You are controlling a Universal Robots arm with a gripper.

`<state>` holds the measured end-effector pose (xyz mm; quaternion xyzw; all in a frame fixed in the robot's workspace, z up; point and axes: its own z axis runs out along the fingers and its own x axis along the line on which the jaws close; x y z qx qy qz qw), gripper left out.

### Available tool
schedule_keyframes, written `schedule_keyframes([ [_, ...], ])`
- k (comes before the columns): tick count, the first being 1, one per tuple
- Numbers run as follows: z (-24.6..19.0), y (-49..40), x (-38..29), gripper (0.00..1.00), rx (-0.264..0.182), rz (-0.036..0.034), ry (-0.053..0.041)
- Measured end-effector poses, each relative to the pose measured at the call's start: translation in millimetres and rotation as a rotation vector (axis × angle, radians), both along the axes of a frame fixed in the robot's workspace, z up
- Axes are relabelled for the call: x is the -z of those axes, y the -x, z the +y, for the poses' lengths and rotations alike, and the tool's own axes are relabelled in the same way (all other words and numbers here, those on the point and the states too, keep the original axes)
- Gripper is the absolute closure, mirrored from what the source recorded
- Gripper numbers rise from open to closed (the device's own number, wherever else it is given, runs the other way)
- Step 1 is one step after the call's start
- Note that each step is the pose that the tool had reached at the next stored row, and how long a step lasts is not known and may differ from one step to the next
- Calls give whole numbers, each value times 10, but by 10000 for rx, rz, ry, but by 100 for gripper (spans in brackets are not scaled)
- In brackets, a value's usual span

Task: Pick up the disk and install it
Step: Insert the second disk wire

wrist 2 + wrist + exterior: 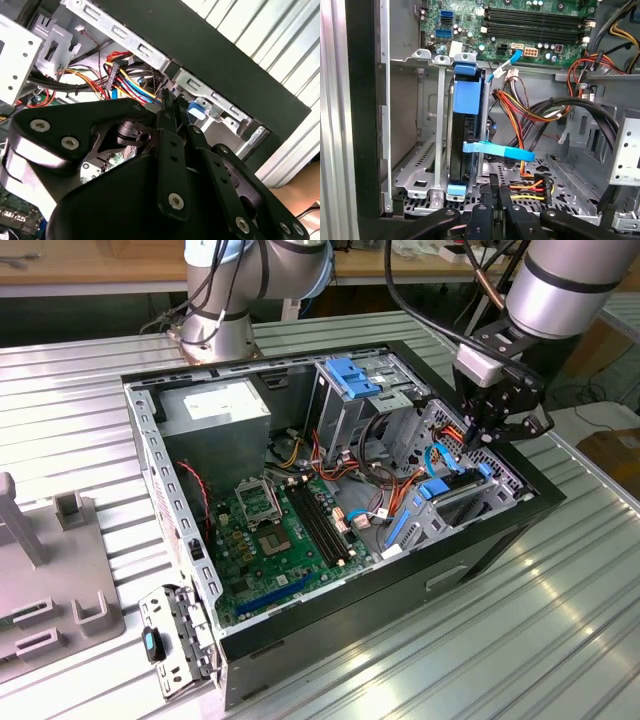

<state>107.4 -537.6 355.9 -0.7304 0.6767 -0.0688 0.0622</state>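
In its bay, the blue-railed disk [466, 140] stands edge-on.

The worktop [560, 640] is ribbed, shiny bare metal. The computer case [400, 590] has matt black outer walls and dull grey sheet-metal framing, while the gripper [490, 435] looks matt black. The disk [467, 130] wears glossy blue plastic rails.

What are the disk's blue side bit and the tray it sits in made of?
The disk stands on edge in the tray. Its blue side rail looks like plastic: one smooth, even colour with a soft sheen. The tray looks like bare sheet metal, probably steel: dull silver-grey, thin, folded at the edges and punched with holes. The tool hangs just beside them.
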Motion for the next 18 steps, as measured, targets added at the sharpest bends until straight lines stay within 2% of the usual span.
schedule_keyframes([
  [2,-10,65,4,84,4,-15,-3],
  [3,-34,66,8,84,3,-28,-3],
  [7,-193,67,28,84,4,-108,-27],
  [8,-208,72,31,84,3,-122,-27],
  [12,-228,126,39,84,14,-144,-25],
  [18,-236,137,46,84,108,-156,-26],
])
